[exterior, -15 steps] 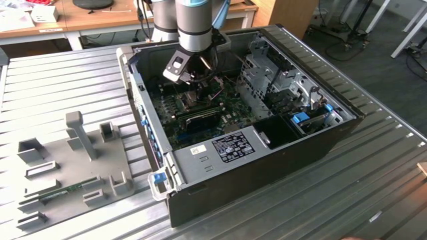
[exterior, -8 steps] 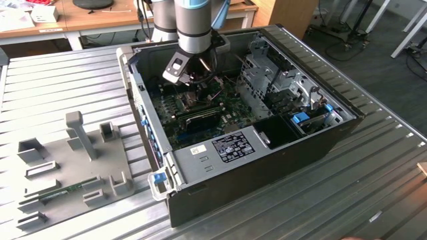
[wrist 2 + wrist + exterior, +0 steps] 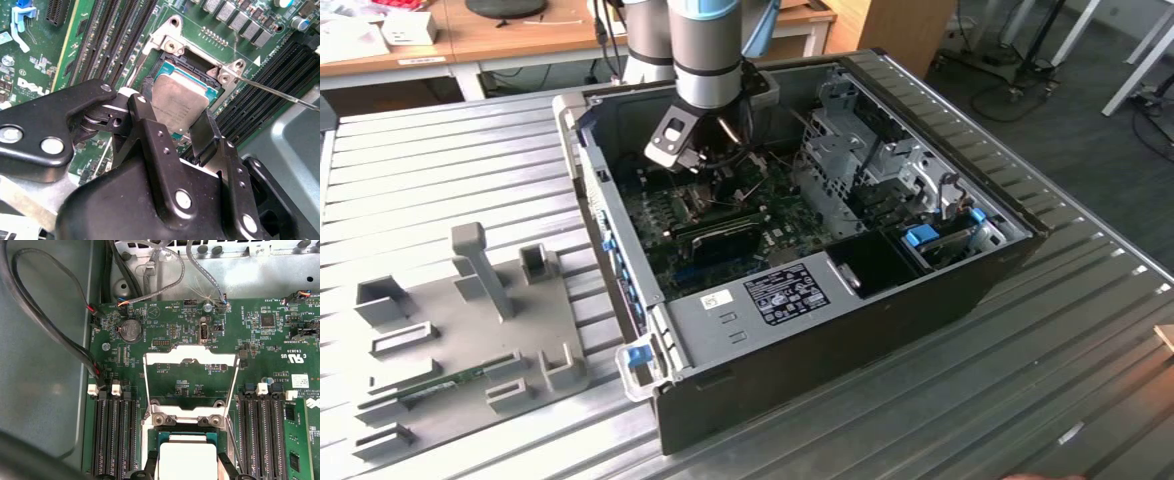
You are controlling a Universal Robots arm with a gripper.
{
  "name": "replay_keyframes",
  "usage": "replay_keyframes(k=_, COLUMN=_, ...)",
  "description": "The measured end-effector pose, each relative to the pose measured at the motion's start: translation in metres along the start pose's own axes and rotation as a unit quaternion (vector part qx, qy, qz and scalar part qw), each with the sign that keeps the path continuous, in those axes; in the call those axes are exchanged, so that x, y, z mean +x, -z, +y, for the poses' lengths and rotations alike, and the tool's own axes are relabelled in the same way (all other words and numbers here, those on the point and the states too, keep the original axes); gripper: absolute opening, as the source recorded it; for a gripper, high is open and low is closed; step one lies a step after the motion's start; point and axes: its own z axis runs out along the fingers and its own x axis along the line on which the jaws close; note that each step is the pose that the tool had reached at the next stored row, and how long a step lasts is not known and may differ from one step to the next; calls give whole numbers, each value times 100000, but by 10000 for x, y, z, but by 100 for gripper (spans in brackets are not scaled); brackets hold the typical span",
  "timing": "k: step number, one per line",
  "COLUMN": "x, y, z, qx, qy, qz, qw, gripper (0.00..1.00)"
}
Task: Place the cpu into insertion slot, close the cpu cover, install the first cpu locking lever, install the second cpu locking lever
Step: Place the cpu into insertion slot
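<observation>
While gripper (image 3: 704, 165) is hanging inside case (image 3: 1014, 235) in exterior view, in second wrist view fingers (image 3: 202, 136) are pinching cpu (image 3: 180, 97) by opp. edges over slot (image 3: 176, 63); first wrist view: cover (image 3: 165, 357) is lying open. Cpu prob. light, stiff, fragile: edges only.

cpu cover (image 3: 220, 358) flipped open, memory slots (image 3: 112, 430) close either side
</observation>
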Motion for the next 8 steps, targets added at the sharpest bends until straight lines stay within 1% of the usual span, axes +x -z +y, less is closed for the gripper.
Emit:
replay_keyframes(k=4, x=0, y=-2, z=0, qx=11, qy=-2, qz=9, qw=100000, gripper=54)
replay_keyframes(k=8, x=-1, y=-22, z=-2, qx=14, qy=-2, qz=4, qw=100000, gripper=54)
